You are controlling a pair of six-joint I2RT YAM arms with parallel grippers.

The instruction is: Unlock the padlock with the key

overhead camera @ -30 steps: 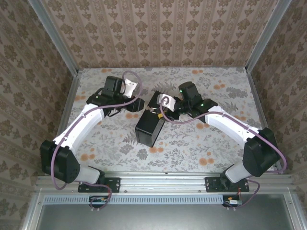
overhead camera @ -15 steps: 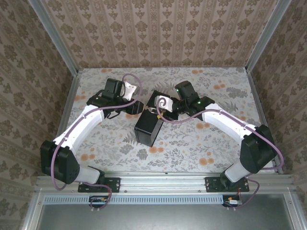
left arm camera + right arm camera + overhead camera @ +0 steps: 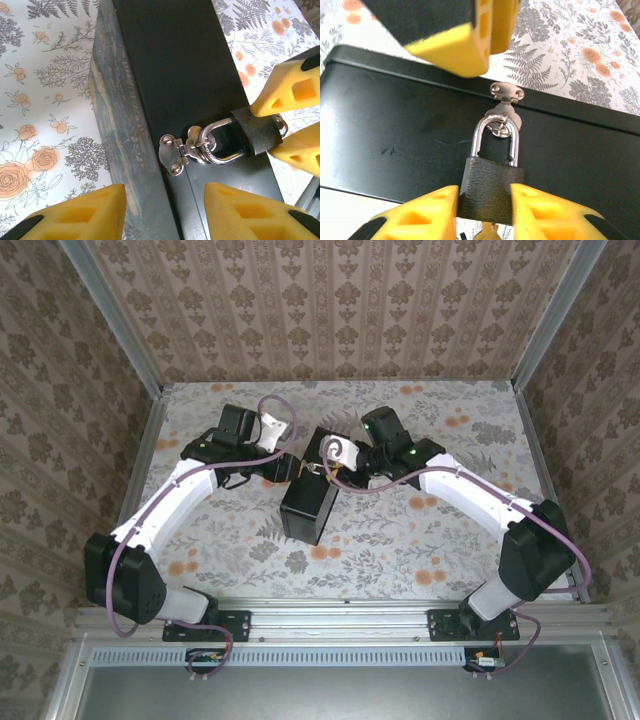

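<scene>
Right gripper [image 3: 485, 202] clamped on the black-bodied padlock [image 3: 490, 187], one finger either side. Shackle hangs through hasp [image 3: 506, 92] on black box [image 3: 395, 125], mid-table. Left gripper [image 3: 165, 205] open, straddling box edge near hasp.

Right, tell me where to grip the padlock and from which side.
Grip the padlock by its black body, across the two narrow edges, coming from the end opposite the shackle. The shackle is looped through the hasp on the box, so only the body sticks out free. The right hand pinches it just this way.
</scene>
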